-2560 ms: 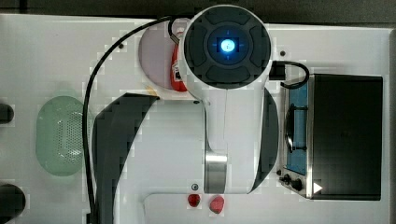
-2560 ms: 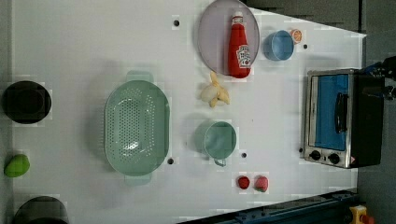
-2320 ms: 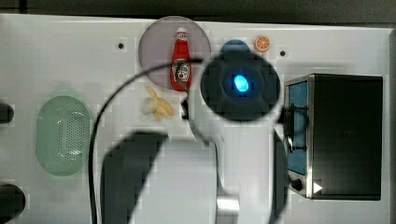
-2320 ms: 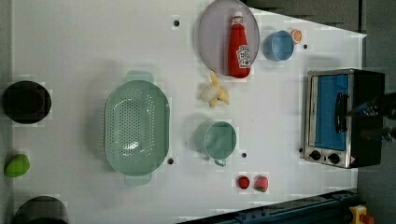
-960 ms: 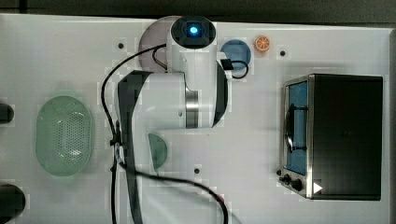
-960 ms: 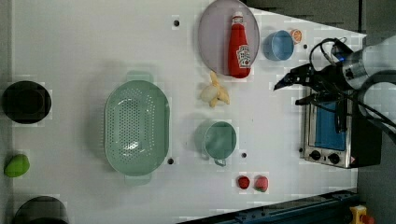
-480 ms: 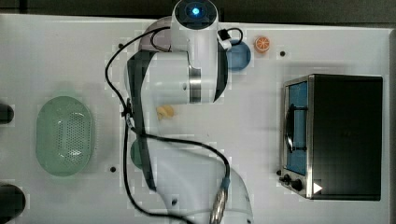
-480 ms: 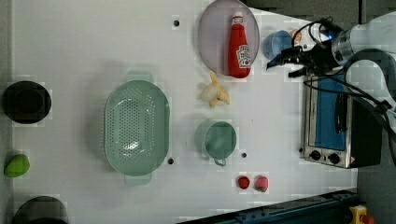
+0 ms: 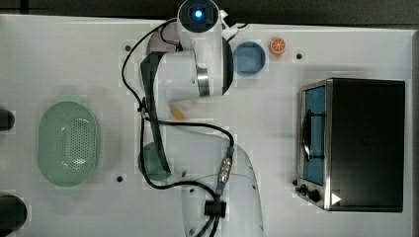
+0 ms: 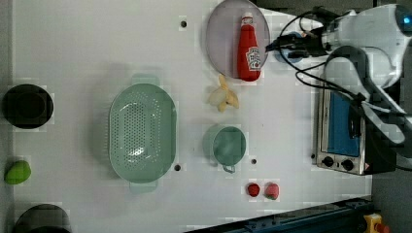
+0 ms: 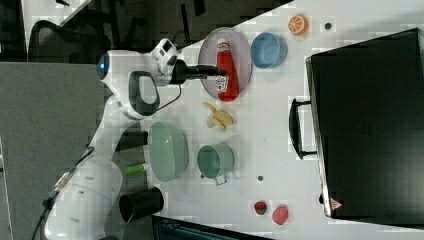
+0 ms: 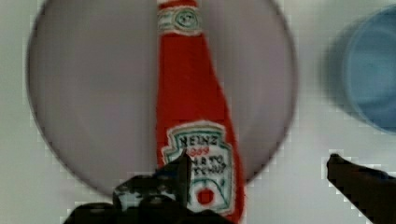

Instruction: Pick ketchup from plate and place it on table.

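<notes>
Your end effector (image 12: 259,163) stands with its fingers wide apart and nothing between them. In the wrist view one fingertip hangs over the label end of the ketchup (image 12: 194,93) and the other over bare worktop just off the plate (image 12: 84,93); you cannot tell from these views whether either finger touches the bottle.

A couple of seconds ago the arm barely showed at the left view's right edge. Since then it has swung in, and the end effector (image 10: 277,46) now sits just beside the plate (image 10: 221,39), on the left view's right of it. The ketchup (image 10: 248,48) has not shifted: it lies flat on the plate, cap toward the left view's top. In the top view the arm now covers the plate, which was open to view before.

Reading the white worktop (image 10: 97,48) across the left view from left to right, you have:
- a black bowl (image 10: 27,106) and a small lime-green object (image 10: 18,172) at the edge
- the green perforated basket (image 10: 142,132)
- a green cup (image 10: 227,144), with a peeled banana (image 10: 223,98) between it and the plate
- two small red objects (image 10: 252,189) near the left view's bottom
- the toaster oven (image 10: 340,131), its blue-tinted door facing the worktop

In the top view, a blue bowl (image 9: 248,58) and an orange slice (image 9: 278,46) sit between the arm and the oven. Beyond the worktop, the right view shows grey floor (image 11: 50,125).
</notes>
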{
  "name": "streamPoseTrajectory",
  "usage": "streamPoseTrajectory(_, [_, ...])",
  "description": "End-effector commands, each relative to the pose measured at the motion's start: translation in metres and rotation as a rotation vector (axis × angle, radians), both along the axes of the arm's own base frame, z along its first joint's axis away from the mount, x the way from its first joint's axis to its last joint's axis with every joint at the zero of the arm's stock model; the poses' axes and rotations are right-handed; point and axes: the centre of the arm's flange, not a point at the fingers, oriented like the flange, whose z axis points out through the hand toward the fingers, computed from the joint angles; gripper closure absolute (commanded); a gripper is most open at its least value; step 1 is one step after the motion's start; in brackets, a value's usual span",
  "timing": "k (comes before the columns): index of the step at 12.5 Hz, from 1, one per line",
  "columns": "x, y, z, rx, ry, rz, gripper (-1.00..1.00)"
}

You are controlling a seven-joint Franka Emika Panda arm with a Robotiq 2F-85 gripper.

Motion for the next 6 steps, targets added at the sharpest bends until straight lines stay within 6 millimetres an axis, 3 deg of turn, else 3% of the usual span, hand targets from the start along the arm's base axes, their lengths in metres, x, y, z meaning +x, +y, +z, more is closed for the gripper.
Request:
streamPoseTrajectory(1, [0.01, 0.024, -0.026, 0.003, -0.03, 0.097, -1.0])
streamPoseTrajectory(6, [0.018, 0.026, -0.071, 0.004, -0.038, 0.108, -1.0])
